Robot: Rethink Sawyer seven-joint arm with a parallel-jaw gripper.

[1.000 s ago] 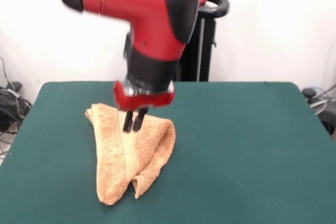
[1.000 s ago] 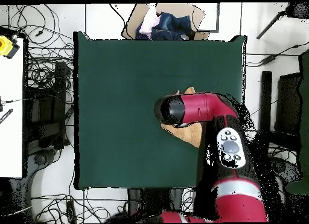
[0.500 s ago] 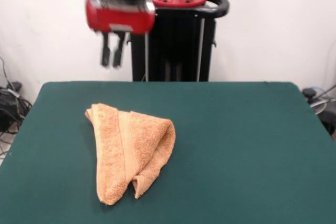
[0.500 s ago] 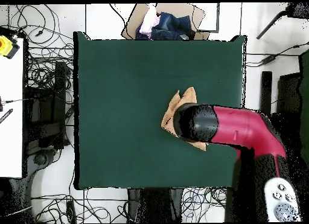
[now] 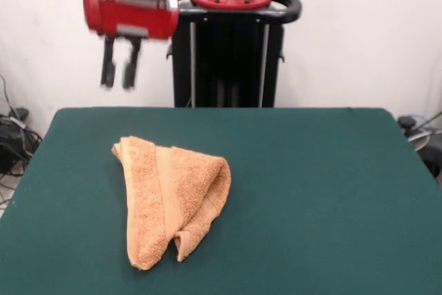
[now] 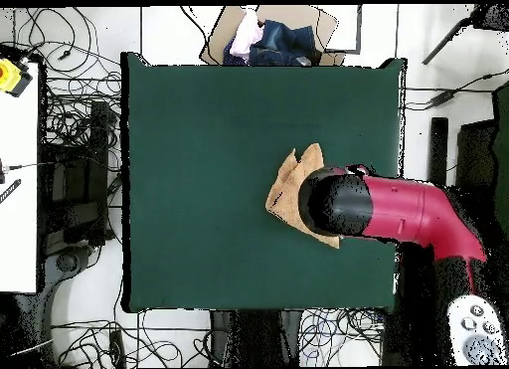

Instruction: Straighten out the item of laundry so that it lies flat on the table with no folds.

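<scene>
The item of laundry [image 5: 173, 195], an orange-tan terry towel, lies crumpled on the green table [image 5: 318, 191], folded over itself into a rough triangle with a band stripe running down it. My gripper [image 5: 119, 81] hangs high above the table's far left part, well clear of the towel, its fingers a little apart with nothing between them. In the overhead view the red arm covers part of the towel [image 6: 288, 178], and the gripper itself is hidden under the arm.
Beyond the table's [image 6: 199, 166] far edge in the overhead view, a cardboard box [image 6: 268, 37] holds more clothes. A white bench [image 6: 18, 176] and tangled cables [image 6: 80, 126] lie off to the table's side.
The gripper has lifted off the towel and swung up and to the left in the front view, empty. The towel has kept its folded shape.
</scene>
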